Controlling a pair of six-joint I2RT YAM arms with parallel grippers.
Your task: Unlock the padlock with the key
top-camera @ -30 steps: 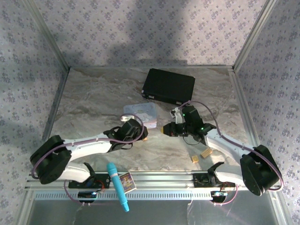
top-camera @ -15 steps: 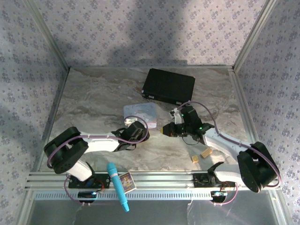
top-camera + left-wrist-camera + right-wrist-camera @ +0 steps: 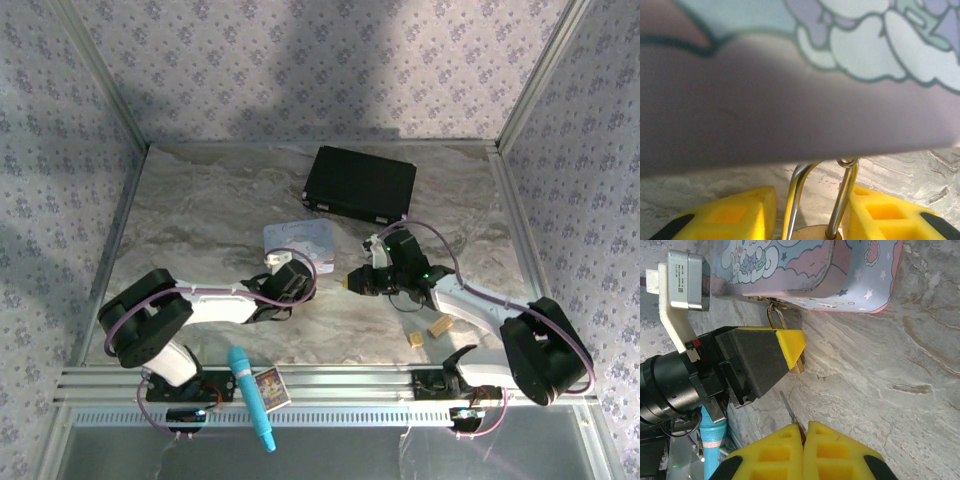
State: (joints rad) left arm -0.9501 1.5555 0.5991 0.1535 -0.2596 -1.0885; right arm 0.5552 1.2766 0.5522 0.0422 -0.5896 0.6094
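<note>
Up against the tin's (image 3: 790,270) near edge, the padlock (image 3: 773,315) sits between the fingers of my left gripper (image 3: 812,196); can't tell if they're squeezing it. My right gripper (image 3: 805,432) is pinched on the key (image 3: 788,407), just right of the padlock.

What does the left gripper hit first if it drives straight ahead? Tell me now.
The left gripper straddles the padlock, so going straight on it would likely meet the pastel cartoon tin's side wall first, just beyond the shackle; depth is hard to judge.
</note>
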